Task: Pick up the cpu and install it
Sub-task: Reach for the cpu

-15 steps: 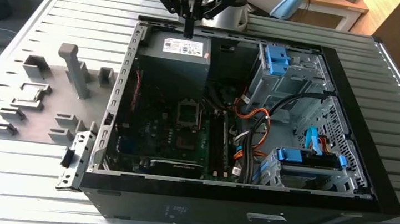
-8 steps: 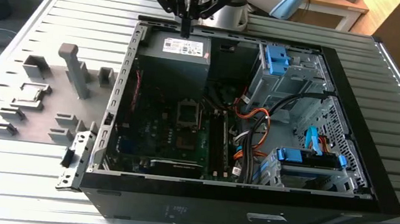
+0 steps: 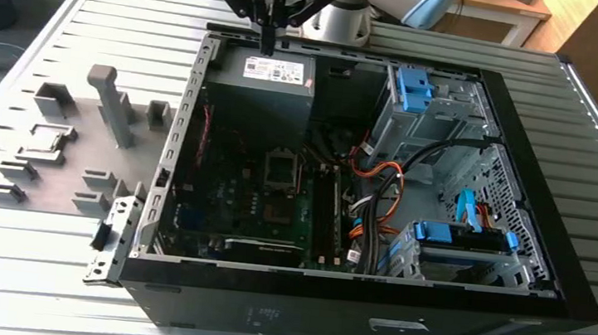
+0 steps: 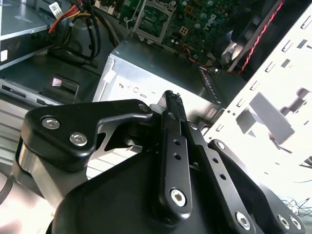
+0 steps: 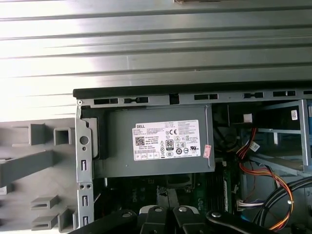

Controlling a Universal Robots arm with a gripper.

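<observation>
The black gripper (image 4: 171, 97) is holding its two fingers (image 4: 170, 141) pressed together, with no gap showing between them, and their tips are pointing toward the flat top of the grey power supply box (image 4: 141, 68). Beyond that box, farther from the gripper, the green motherboard (image 4: 195, 19) is lying with a metal socket bracket (image 4: 155, 14) on it. A twisted red and black wire (image 4: 261, 27) is running off to one side of the fingers near a pale grey tray (image 4: 292, 146), while orange and yellow cables (image 4: 73, 12) are bunching on the other side.
</observation>
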